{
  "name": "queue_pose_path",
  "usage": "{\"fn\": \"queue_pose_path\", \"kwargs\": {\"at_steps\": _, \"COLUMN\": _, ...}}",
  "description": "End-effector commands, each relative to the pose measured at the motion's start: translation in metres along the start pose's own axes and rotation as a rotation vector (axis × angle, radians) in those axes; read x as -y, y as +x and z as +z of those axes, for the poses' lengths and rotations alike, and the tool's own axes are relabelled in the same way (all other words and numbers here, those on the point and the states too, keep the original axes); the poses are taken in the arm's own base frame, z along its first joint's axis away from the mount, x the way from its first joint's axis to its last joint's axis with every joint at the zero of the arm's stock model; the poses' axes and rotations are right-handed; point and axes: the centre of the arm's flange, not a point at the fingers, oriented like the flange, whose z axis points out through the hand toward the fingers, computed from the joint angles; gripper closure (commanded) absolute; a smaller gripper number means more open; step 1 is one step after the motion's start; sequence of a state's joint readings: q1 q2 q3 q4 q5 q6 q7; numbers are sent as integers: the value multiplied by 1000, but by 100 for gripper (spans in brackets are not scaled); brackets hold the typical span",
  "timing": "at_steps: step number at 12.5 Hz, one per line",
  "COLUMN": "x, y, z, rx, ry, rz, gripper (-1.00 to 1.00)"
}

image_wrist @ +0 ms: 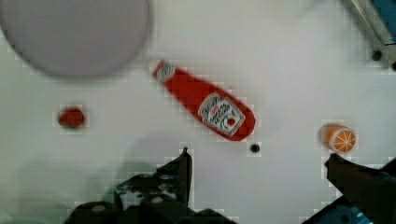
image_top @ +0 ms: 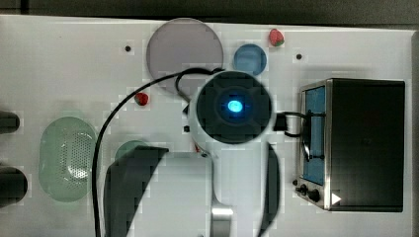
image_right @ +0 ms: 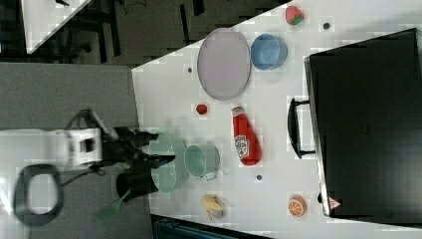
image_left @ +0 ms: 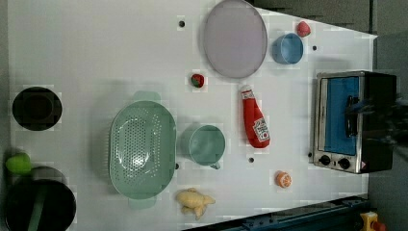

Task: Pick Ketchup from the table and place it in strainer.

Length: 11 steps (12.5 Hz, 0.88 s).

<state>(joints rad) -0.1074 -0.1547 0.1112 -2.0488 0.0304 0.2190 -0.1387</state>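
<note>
Over the white table, in the top view, the arm's round body hides the Ketchup entirely and covers the edge of the grey plate, while the dark lower arm covers part of the green cup. The strainer sits bare near the left view's lower left, just beside the cup. The Ketchup lies flat between plate and toaster oven, touching neither, open table all round it. In the wrist view the gripper hangs above with fingers spread wide, empty, the bottle lying apart from both fingertips.
</note>
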Motion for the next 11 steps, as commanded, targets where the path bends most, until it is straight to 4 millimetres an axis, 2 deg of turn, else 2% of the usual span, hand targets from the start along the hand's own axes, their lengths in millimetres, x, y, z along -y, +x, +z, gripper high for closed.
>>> {"fn": "queue_pose_path", "kwargs": {"at_steps": 1, "x": 7, "y": -9, "z": 64, "rx": 57, "ry": -39, "rz": -315, "gripper": -100}}
{"fn": "queue_pose_path", "kwargs": {"at_steps": 7, "x": 14, "y": -10, "z": 156, "rx": -38, "ry": 5, "rz": -809, "gripper": -100}}
{"fn": "queue_pose_path", "kwargs": {"at_steps": 11, "x": 15, "y": -6, "z": 224, "rx": -17, "ry": 16, "rz": -836, "gripper": -100}}
